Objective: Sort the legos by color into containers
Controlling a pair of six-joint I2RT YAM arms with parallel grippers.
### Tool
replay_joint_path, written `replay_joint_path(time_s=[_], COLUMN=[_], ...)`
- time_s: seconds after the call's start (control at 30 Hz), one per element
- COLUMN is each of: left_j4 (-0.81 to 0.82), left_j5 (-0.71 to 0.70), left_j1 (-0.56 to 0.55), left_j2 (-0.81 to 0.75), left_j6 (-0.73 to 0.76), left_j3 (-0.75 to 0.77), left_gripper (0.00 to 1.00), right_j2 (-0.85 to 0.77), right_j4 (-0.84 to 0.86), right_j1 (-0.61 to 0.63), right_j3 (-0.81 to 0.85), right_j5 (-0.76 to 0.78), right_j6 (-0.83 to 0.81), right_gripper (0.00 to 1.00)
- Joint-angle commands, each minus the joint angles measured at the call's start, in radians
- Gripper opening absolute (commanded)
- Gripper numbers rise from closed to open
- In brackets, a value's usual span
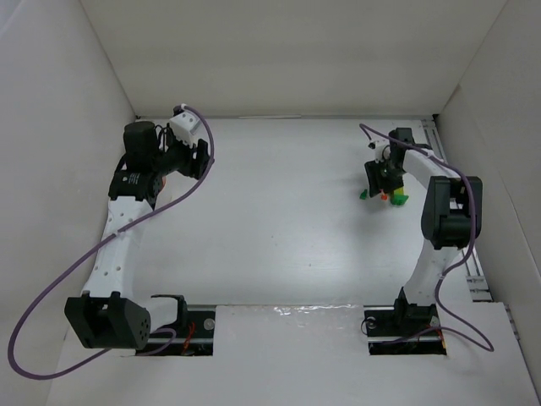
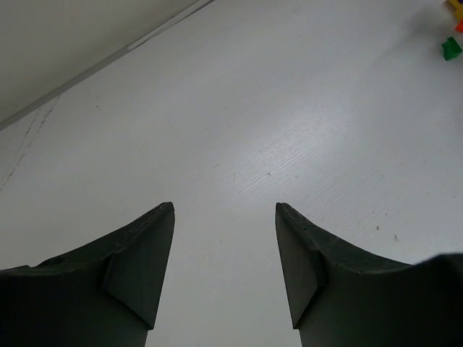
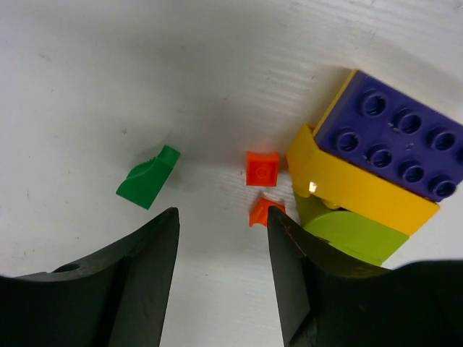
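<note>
Pick-up stage. My right end effector (image 3: 223,211) hangs half-parted and empty over the legos (image 3: 362,188) on the tabletop (image 3: 108,72). My left end effector (image 2: 224,206), likewise parted, holds nothing. Next I would centre on one orange brick (image 3: 262,168), descend and close.

Light is bright, even and diffuse, falling from above. In the overhead view the white table (image 1: 279,220) washes to pale grey, with a thin streak of glare along its near edge at six o'clock and only faint shadows under the arms. In the left wrist view a soft sheen at centre brings out fine scratches; the left fingers (image 2: 137,267) are near-black and lack detail, and the green brick (image 2: 451,48) at one o'clock is blurred. In the right wrist view a broad grey shadow lies toward twelve o'clock, and a small glint marks the sharp yellow brick (image 3: 362,191).
</note>
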Motion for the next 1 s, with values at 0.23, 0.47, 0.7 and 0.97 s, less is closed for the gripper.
replay_joint_path(time_s=[0.23, 0.47, 0.7, 0.97], left_j4=[0.042, 0.042, 0.042, 0.042], left_j5=[-0.001, -0.01, -0.011, -0.021], left_j1=[0.0, 0.0, 0.0, 0.0], left_j2=[0.013, 0.023, 0.023, 0.032], left_j6=[-0.028, -0.028, -0.028, -0.028], left_j3=[-0.005, 0.004, 0.013, 0.013], left_gripper=[0.55, 0.56, 0.56, 0.56], right_j2=[0.038, 0.08, 0.107, 0.126], right_j4=[0.045, 0.054, 0.045, 0.025], right_j1=[0.002, 0.002, -0.008, -0.008], right_j3=[0.084, 0.095, 0.124, 0.136], right_j5=[0.054, 0.063, 0.054, 0.054], right_j6=[0.026, 0.006, 0.006, -0.003], right_gripper=[0.6, 0.6, 0.57, 0.46])
